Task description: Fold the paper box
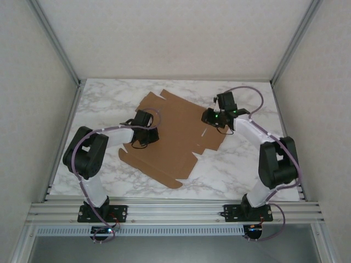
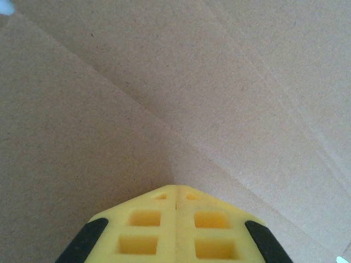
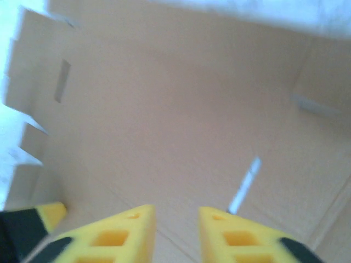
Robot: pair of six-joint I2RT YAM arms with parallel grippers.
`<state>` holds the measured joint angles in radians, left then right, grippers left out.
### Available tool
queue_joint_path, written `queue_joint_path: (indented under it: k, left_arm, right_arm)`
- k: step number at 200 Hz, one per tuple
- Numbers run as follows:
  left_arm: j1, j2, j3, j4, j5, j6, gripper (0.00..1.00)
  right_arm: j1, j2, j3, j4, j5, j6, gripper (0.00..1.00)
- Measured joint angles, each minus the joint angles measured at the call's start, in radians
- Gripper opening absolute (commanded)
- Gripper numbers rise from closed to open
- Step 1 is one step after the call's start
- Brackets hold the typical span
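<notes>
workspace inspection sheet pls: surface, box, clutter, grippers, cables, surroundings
surface: marble-look table, bare around the box
job's things: brown cardboard box lies unfolded and flat in the middle, flaps and slots showing
clutter: nothing seen
grippers: left gripper shut, tips low over the box's left part; right gripper slightly open with nothing between its jaws, over the box's right part, view blurred
cables: purple cables loop along both arms
surroundings: white walls on three sides with metal corner posts; metal rail at the near edge carries both bases
</notes>
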<state>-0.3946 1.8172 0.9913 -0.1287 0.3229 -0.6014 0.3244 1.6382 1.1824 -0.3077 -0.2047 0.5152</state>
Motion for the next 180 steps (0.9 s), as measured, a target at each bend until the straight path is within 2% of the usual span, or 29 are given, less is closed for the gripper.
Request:
queue_joint_path:
  k: [20, 44, 61, 87, 180]
  left_arm:
    - [0.000, -0.007, 0.000, -0.018, -0.005, 0.008, 0.00]
    - [0.000, -0.015, 0.000, -0.033, -0.006, 0.019, 0.00]
    - [0.001, -0.016, -0.001, -0.033, -0.005, 0.023, 0.00]
    - [0.004, -0.016, -0.008, -0.032, -0.005, 0.023, 0.00]
    - [0.009, -0.027, -0.026, -0.018, 0.000, 0.026, 0.00]
  right_arm:
    - [-0.037, 0.018, 0.091, 0.003, 0.006, -0.006, 0.32]
    - [-0.120, 0.104, 0.192, -0.010, 0.029, -0.015, 0.42]
    - [-0.185, 0.172, 0.213, -0.024, 0.018, -0.027, 0.48]
    - [-0.256, 0.275, 0.212, -0.054, -0.030, -0.032, 0.52]
    - [-0.279, 0.395, 0.198, 0.032, -0.292, -0.029, 0.42]
